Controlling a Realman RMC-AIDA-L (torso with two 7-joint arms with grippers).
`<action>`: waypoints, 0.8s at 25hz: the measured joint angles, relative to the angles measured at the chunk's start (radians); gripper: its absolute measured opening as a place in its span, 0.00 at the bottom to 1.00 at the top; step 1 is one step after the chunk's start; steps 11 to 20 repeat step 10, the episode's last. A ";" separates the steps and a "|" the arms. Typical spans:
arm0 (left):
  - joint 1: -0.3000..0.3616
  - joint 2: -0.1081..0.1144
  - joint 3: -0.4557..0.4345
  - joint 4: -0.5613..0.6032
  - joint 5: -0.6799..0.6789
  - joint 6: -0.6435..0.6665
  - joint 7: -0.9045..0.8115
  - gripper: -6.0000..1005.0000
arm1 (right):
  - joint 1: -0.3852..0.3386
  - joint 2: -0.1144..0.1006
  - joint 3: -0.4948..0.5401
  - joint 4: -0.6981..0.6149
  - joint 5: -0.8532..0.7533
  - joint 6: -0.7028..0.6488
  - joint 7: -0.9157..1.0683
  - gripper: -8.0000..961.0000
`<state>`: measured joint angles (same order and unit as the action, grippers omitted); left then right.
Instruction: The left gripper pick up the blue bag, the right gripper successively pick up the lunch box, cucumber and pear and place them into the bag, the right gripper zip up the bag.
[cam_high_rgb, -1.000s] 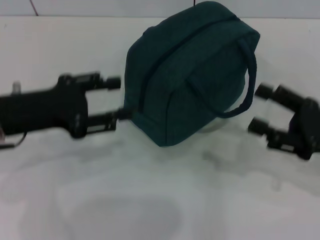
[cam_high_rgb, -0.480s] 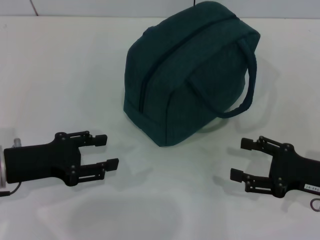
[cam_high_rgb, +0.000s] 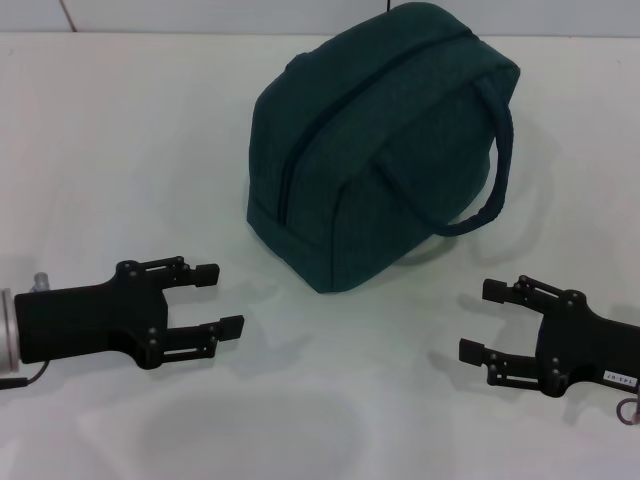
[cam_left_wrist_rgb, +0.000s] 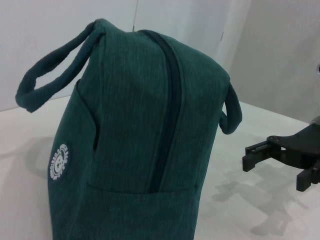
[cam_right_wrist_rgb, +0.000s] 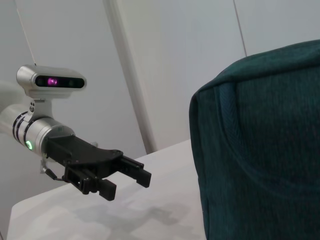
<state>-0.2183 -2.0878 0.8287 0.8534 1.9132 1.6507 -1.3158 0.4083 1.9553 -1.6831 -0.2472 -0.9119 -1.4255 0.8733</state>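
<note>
The blue bag (cam_high_rgb: 380, 140) stands zipped on the white table (cam_high_rgb: 120, 130), toward the far edge. From the head view, the left gripper (cam_high_rgb: 212, 300) and right gripper (cam_high_rgb: 478, 320) hover low on either side, both released, well apart from the bag. The left wrist view shows its closed zipper (cam_left_wrist_rgb: 167, 110) and a handle (cam_left_wrist_rgb: 55, 75). The right wrist view shows bare tabletop between bag and left gripper.

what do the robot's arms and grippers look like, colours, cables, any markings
Both grippers are matte black with two slim parallel fingers on linkage bars. The left gripper mounts on a silver metal wrist with black rings and a small green light; a silver camera pod with a purple-lit lens sits above it, and a thin dark cable loops beneath. The right gripper carries a small white label, with a cable loop by its wrist.
</note>
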 joint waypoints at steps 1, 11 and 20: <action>-0.002 0.000 0.000 0.000 0.000 0.000 0.000 0.74 | 0.000 0.001 0.000 0.000 0.000 0.001 0.000 0.90; -0.022 0.000 0.000 -0.001 0.000 0.005 0.001 0.74 | -0.002 0.008 0.001 0.000 -0.001 0.007 -0.012 0.90; -0.022 0.000 0.000 -0.001 0.000 0.005 0.001 0.74 | -0.002 0.008 0.001 0.000 -0.001 0.007 -0.012 0.90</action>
